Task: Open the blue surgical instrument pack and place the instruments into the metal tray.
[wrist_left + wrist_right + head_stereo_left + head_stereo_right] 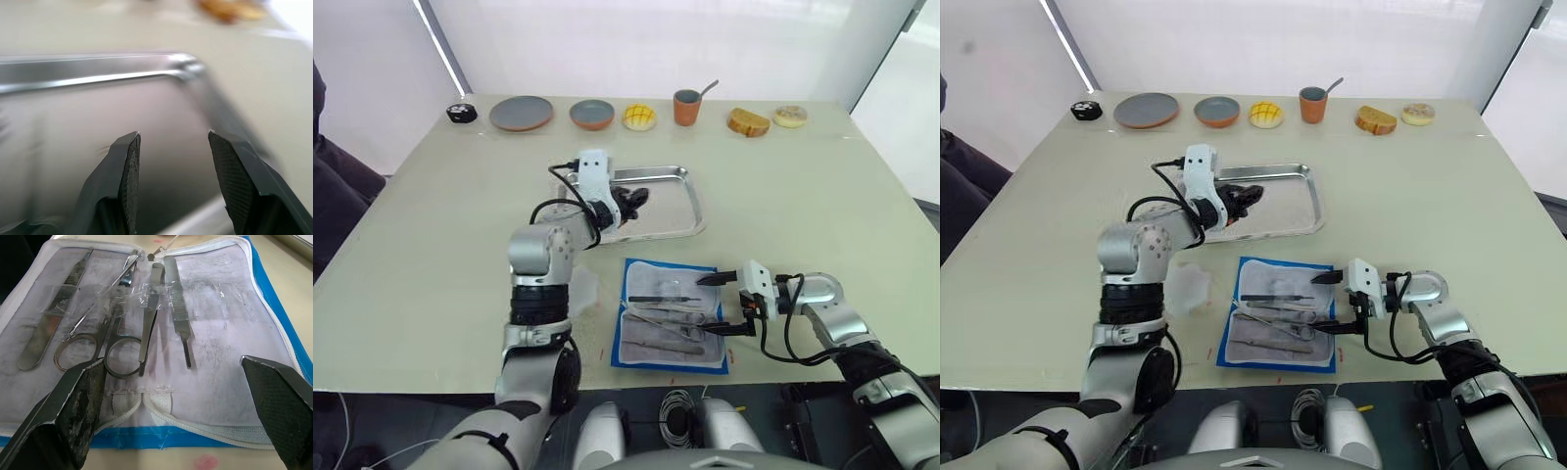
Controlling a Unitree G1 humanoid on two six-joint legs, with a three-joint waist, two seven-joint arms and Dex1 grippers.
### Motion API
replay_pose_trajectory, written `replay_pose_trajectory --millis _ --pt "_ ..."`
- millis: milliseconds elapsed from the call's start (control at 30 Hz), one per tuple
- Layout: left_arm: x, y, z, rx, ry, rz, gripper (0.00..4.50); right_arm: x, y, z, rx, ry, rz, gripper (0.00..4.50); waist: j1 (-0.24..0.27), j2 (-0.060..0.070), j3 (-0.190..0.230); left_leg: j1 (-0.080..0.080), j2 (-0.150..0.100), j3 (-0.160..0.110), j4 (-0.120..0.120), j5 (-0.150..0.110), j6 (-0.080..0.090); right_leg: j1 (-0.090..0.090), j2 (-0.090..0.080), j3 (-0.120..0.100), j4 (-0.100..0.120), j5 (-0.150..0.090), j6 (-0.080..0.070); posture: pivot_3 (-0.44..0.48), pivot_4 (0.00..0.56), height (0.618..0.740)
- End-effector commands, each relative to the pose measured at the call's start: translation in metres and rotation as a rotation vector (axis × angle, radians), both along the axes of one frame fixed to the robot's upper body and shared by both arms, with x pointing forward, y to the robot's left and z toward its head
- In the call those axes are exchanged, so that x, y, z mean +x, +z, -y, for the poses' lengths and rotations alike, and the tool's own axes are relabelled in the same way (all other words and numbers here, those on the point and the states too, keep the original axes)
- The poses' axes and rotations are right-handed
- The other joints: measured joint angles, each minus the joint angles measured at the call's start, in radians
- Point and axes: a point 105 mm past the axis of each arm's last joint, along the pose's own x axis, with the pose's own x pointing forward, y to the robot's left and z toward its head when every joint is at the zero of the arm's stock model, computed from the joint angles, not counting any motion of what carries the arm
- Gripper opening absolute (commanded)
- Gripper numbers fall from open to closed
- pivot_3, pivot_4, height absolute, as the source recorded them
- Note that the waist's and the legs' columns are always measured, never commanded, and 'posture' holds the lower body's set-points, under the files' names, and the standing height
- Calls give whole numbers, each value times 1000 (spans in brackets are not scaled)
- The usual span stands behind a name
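1. Altogether, one pack [671,315] is seen lying opened flat on the table [822,196], its clear inner face up, just in front of the one tray [690,211].
2. About five instruments [146,318] are counted inside the pack, side by side.
3. Both fingers of the right gripper [722,304] are spread wide at the pack's right edge, nothing grasped.
4. Over the tray, the left gripper [173,161] is held parted and empty.

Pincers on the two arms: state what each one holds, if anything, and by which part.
Nothing is held. The left pincer is open over the metal tray; the right pincer is open beside the opened pack.
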Motion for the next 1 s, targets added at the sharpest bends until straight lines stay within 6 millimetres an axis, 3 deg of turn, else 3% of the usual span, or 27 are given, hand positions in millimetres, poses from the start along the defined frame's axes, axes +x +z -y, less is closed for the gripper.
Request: replay_pose_trajectory --millis 33,167,300,633,800,1000 --pt "-35 25 21 -21 -300 145 2323 -15 -51 21 -166 -76 -175 4500 -1 1 0 0 0 0 0 0 0 0 0 0 0 0 0 0 150 740" --pt "-60 30 20 -45 -445 330 2323 -14 -51 19 -156 -82 -172 4500 0 2 1 1 0 0 -2 0 0 0 -1 1 -1 -2 -3 0 150 740" --pt "-86 21 6 -18 -626 348 2323 -16 -50 16 -137 -83 -173 4500 -1 2 1 1 1 0 -3 0 0 0 -2 1 -1 -3 -6 0 150 740" --pt "-121 9 -73 4 -826 272 2323 -20 -43 10 -59 -36 -167 4500 0 6 5 1 3 -1 -7 0 0 -3 -7 -2 -2 -6 -10 0 150 740" --pt "-131 0 -101 74 -829 229 4489 -22 -42 12 -44 -10 -161 4500 -1 8 7 -2 3 0 -8 -2 -4 -5 -16 -10 -4 -5 -10 0 150 740" --pt "-139 3 -121 186 -849 202 4489 -22 -42 17 -22 10 -164 4500 -1 6 8 -7 3 0 -10 -3 -4 -12 -35 -37 -5 -5 -10 0 150 740"
